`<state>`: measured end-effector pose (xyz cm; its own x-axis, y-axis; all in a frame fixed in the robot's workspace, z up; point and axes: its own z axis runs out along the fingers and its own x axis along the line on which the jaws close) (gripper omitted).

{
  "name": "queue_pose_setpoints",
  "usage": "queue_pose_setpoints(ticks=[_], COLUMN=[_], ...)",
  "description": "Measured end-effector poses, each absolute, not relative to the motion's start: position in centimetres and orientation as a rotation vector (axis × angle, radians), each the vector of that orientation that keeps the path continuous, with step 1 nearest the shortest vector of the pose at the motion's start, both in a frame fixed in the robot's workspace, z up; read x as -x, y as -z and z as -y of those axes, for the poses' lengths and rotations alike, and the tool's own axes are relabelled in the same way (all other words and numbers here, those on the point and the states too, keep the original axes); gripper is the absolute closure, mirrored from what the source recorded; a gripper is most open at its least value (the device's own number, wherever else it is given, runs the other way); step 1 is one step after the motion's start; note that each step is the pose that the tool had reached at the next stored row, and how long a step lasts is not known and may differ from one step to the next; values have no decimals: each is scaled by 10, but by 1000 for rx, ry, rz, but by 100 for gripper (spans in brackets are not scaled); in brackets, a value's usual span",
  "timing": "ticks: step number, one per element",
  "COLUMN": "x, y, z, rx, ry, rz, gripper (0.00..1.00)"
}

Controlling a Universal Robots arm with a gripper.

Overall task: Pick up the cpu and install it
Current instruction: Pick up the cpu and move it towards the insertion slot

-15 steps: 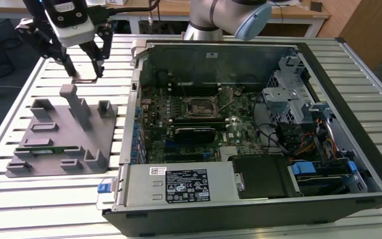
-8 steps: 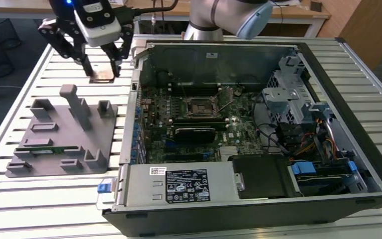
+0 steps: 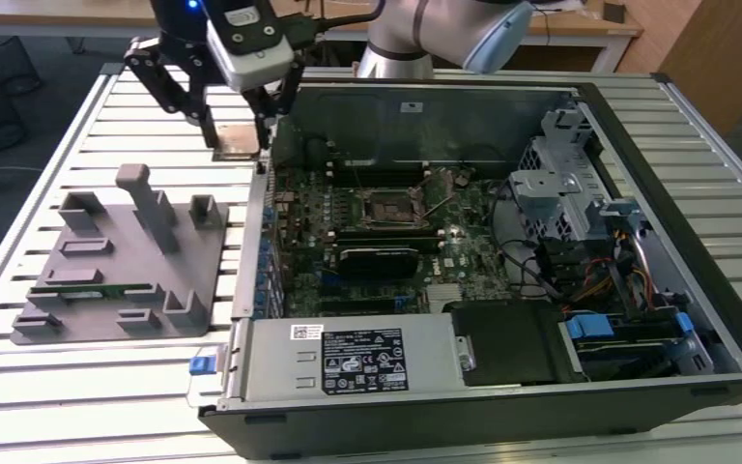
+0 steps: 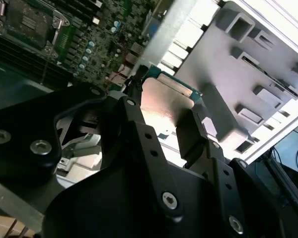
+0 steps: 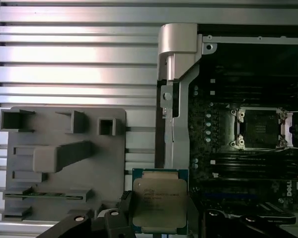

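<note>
The cpu (image 3: 235, 141) is a flat square chip with a silver-grey top and a thin green rim. My gripper (image 3: 237, 135) is shut on it, one black finger on each side. In the exterior view it hangs above the slatted table, just off the case's far corner on that view's left. In the first wrist view the cpu (image 5: 160, 201) sits between the fingers, beside the case wall. The second wrist view shows the cpu (image 4: 164, 101) from below. The open socket (image 3: 390, 205) on the motherboard lies inside the case, apart from the chip.
A grey parts fixture (image 3: 127, 261) with upright posts sits on the table at the exterior view's left, holding a green memory stick (image 3: 94, 287). The open computer case (image 3: 474, 406) has a tall metal wall (image 5: 176, 99), a power supply (image 3: 345, 360) and drive cages (image 3: 564, 184).
</note>
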<state>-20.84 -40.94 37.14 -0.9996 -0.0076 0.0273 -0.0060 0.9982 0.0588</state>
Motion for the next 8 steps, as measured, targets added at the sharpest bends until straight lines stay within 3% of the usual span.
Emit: queue_pose_setpoints(ticks=[8], x=[172], y=[-371], z=[409], rx=[-11], ry=[92], rz=[3111], gripper=[47])
